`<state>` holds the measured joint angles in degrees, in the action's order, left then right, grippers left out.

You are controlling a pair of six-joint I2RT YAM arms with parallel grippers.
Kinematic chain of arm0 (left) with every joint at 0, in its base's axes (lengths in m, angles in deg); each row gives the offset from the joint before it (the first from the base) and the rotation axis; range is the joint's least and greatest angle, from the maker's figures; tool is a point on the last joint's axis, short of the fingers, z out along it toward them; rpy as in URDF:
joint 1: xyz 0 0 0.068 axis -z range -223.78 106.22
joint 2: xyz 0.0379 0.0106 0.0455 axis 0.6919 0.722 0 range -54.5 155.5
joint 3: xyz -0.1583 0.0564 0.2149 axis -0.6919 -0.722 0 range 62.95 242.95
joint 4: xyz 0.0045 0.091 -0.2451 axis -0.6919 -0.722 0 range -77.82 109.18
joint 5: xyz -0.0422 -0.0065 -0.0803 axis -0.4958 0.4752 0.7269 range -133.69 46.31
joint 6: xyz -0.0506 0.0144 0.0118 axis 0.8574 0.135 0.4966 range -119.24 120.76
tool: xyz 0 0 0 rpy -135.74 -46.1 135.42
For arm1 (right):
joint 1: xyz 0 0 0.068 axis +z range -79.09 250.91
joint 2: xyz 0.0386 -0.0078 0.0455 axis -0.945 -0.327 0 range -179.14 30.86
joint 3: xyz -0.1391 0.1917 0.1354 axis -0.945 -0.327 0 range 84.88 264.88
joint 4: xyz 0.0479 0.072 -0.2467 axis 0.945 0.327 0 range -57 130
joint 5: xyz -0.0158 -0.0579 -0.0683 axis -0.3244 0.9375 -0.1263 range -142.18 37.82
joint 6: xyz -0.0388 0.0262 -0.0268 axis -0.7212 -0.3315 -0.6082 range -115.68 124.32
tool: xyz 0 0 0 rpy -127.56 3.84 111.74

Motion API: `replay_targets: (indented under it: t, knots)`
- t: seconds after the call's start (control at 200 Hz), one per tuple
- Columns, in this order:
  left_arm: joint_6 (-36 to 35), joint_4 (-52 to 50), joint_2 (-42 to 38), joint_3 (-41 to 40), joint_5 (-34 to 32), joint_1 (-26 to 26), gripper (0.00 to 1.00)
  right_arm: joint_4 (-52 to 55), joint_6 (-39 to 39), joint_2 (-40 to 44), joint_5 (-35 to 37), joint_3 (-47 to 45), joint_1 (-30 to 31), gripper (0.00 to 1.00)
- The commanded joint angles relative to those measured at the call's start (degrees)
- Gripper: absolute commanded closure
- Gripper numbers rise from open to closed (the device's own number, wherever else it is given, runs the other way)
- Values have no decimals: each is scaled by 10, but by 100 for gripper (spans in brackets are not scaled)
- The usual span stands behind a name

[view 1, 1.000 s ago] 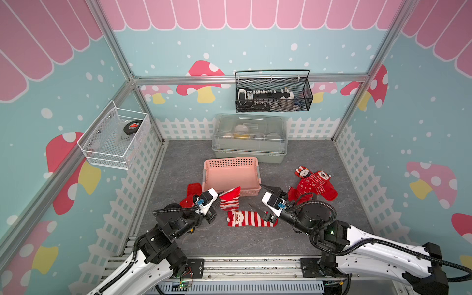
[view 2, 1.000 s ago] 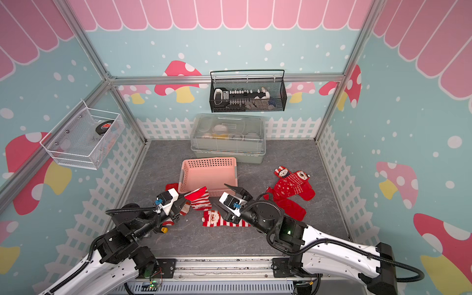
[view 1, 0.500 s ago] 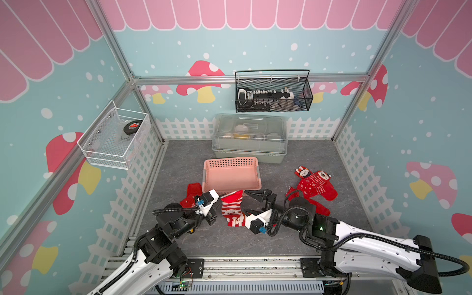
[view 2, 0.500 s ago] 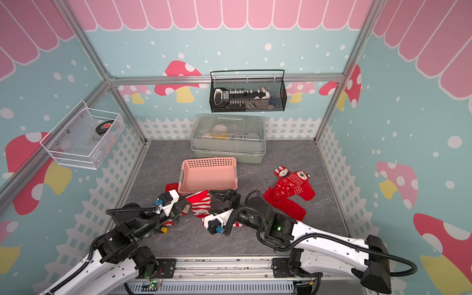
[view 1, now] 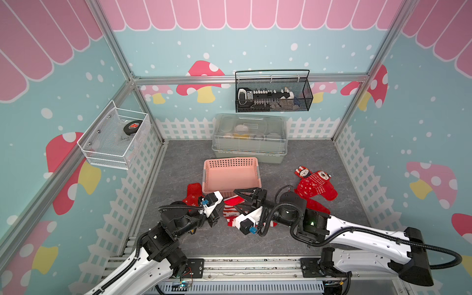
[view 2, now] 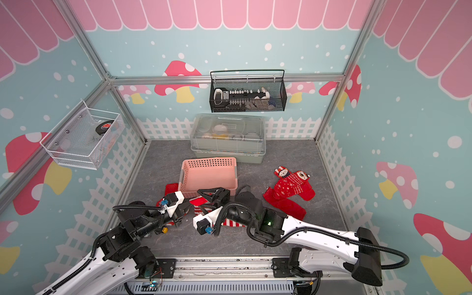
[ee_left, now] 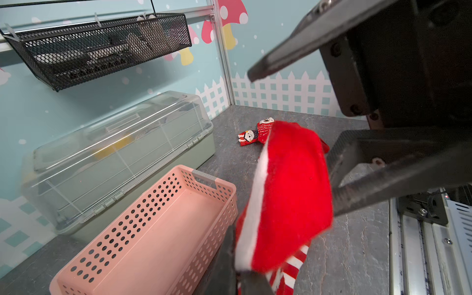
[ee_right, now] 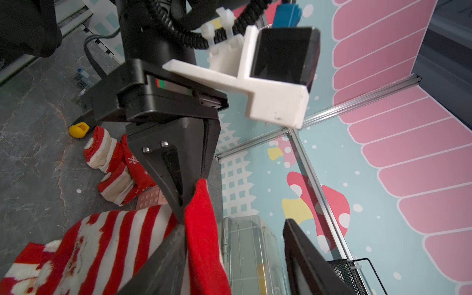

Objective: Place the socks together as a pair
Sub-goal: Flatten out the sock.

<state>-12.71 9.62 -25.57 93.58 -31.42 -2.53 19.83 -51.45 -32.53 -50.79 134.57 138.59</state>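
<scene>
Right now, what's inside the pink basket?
Nothing shows: the pink basket has a bare floor in the left wrist view. One corner is cut off by the picture's bottom edge.

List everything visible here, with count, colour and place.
perforated plastic basket: one, pink, floor centre
clear-lidded storage box: one, greenish base, behind the basket
black wire mesh basket: one, black, back wall
white wire mesh basket: one, white, left wall
snowflake socks: two or more, red, floor right
striped Santa socks: two, red and white, one flat on front floor, one held up by its toe
bunched socks: several, red, partly striped, front-left floor
small plastic piece: one, yellow, beside them
left gripper: shut on Santa sock's toe
right gripper: open, astride that toe
</scene>
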Motion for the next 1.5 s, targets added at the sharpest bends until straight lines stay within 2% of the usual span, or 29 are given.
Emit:
replay_targets:
  t: [0.0,0.16,0.29,0.37,0.41,0.5,0.54,0.665,0.765,0.84,0.981,1.056,1.151,1.291,1.356,1.496]
  knots:
    - [-3,-5,-3,12,11,-4,100,0,-4,-14,-6,15,5,59]
    - [0,-5,-8,12,6,-4,100,9,8,-12,-2,12,9,76]
    - [4,0,-11,10,0,-4,100,11,22,-5,6,9,10,100]
    - [23,1,-9,13,-9,-4,100,10,45,0,15,9,11,100]
    - [43,0,-9,16,-19,-4,89,9,66,3,23,9,11,100]
    - [127,8,-12,19,-57,-4,47,9,137,8,62,11,11,100]
    - [173,13,-14,18,-79,-4,35,10,180,8,91,14,11,100]
    - [314,2,-19,18,-143,-3,23,54,331,8,188,43,11,100]
    - [442,-47,-26,22,-212,-5,17,136,452,10,240,68,11,100]
    - [471,-58,-37,7,-219,-5,6,215,552,8,259,99,11,100]
    - [540,-37,-69,-47,-243,-5,6,338,739,13,294,140,11,100]
    - [573,-51,-75,-59,-250,-5,6,351,835,31,294,128,11,100]
    - [606,-88,-73,-59,-249,-6,8,279,931,58,254,84,12,100]
    - [637,-153,-67,-45,-248,-5,10,105,1033,55,188,25,12,100]
    - [645,-172,-69,-45,-252,-5,11,51,1053,28,158,25,12,100]
    - [666,-200,-80,-54,-264,-5,13,17,1081,-37,110,65,12,100]
